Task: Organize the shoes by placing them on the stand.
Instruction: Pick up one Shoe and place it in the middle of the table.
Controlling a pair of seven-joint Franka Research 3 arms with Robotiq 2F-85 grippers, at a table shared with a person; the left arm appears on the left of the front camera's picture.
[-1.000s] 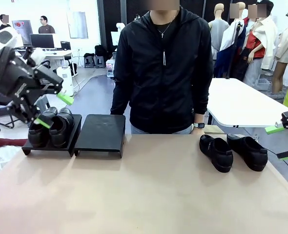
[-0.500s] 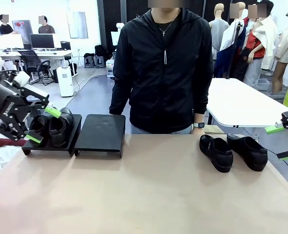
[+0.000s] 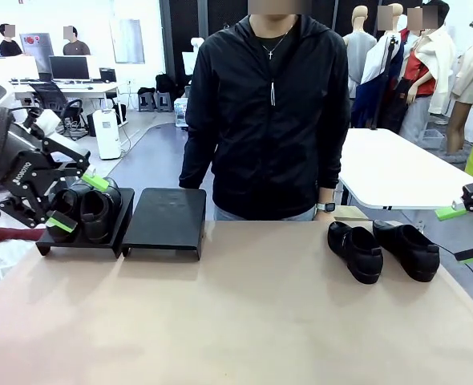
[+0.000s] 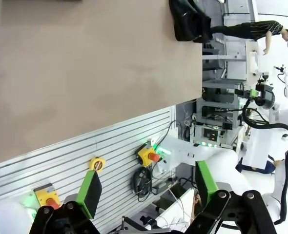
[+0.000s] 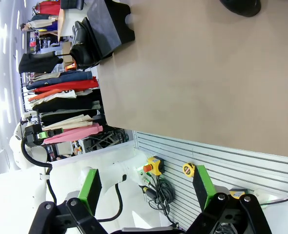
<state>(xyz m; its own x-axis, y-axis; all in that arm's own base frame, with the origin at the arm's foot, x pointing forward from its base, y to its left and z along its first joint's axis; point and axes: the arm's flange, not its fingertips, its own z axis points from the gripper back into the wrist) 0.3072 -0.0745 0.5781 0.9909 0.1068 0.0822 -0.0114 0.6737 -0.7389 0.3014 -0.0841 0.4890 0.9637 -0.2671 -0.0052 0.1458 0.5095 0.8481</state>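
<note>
Two black shoes point(image 3: 88, 210) sit side by side on the left platform of the black stand point(image 3: 168, 218); its right platform is bare. Two more shoes point(image 3: 355, 252) point(image 3: 408, 249) lie on the brown table at the right. My left gripper point(image 3: 78, 202) hangs open at the left edge, in front of the pair on the stand, with nothing between its fingers point(image 4: 90, 192). At the far right edge my right gripper point(image 3: 459, 234) is open beside the loose shoes, and its fingers point(image 5: 201, 179) are empty. The right wrist view shows the stand point(image 5: 107, 22) with its pair point(image 5: 83, 43).
A person in a black jacket point(image 3: 268, 120) stands at the table's far side, arms down. A white table point(image 3: 397, 172) stands behind at the right. The brown tabletop point(image 3: 236, 313) stretches wide between the stand and the loose shoes.
My left gripper has dropped lower and drifted left, staying open in front of the pair on the stand. The right arm, the shoes and the person have not moved.
</note>
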